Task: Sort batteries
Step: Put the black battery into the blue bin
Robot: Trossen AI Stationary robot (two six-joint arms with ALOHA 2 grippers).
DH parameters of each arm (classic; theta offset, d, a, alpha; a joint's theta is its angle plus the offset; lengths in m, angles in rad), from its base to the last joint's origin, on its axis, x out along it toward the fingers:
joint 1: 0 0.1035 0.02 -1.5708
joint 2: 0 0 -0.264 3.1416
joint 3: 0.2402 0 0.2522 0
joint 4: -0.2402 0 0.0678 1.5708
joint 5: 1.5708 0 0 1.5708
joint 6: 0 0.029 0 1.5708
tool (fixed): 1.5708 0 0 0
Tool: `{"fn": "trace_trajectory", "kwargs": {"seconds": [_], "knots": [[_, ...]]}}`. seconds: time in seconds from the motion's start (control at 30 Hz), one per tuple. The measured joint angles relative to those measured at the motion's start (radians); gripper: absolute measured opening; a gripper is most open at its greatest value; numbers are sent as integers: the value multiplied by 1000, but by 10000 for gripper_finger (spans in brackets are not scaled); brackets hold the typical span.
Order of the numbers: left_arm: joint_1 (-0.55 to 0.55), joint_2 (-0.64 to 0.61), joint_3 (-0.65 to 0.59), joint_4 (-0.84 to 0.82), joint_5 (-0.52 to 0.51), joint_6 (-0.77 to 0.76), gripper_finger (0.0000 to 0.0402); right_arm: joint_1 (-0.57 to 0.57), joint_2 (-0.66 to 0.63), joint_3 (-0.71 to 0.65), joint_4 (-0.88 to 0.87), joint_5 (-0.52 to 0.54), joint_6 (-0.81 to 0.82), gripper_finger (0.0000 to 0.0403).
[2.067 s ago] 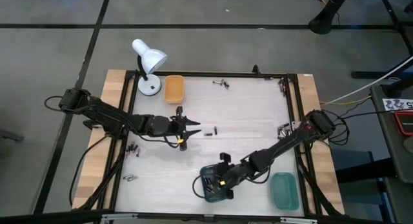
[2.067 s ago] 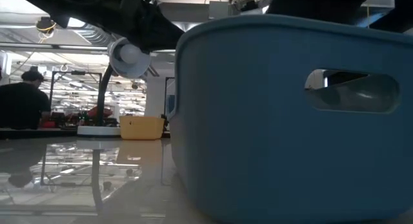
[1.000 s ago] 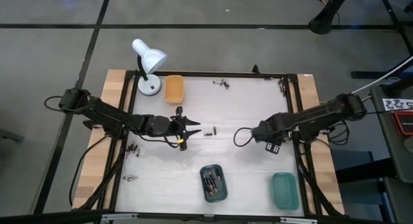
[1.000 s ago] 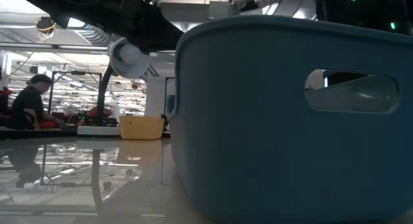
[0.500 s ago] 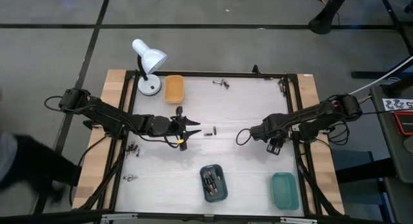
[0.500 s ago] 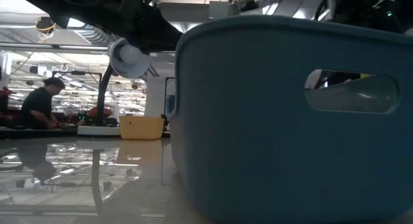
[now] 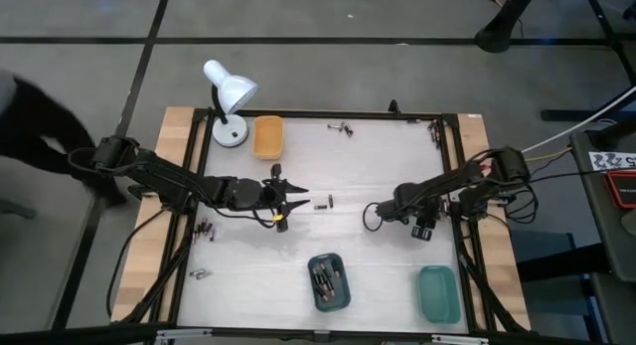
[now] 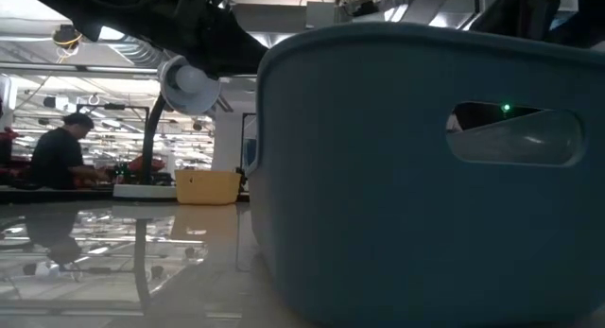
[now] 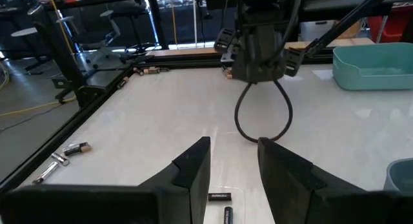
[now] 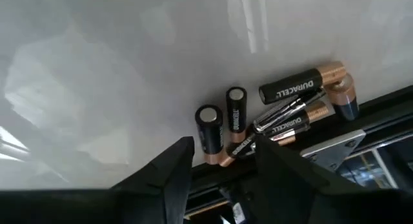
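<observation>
Metal batteries, slick and stiff, roll easily; right gripper, jaws apart, should pinch one mid-barrel; left gripper, at nine o'clock, gapes too

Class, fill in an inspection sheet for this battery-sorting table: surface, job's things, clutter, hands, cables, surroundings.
Surface: white table, black frame, wooden edges.
Job's things: batteries in dark teal tray; battery cluster against right frame; two loose batteries mid-table; orange tray, green tray.
Clutter: white desk lamp at far left corner.
Hands: left hand open, over table centre near loose batteries; right hand open above the cluster, holding nothing.
Cables: black cable loop hanging from right arm.
Surroundings: person seated beyond table.
</observation>
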Motion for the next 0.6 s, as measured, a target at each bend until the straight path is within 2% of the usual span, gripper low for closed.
{"fn": "trace_trajectory", "kwargs": {"seconds": [0.23, 0.4, 0.6], "knots": [[0, 0, 0, 0, 0, 0, 119, 0, 9, 0, 32, -7, -27, 170], [0, 0, 0, 0, 0, 0, 119, 0, 5, -51, 125, -44, -33, 170], [0, 0, 0, 0, 0, 0, 119, 1, 4, -73, 144, -56, -27, 170]]}}
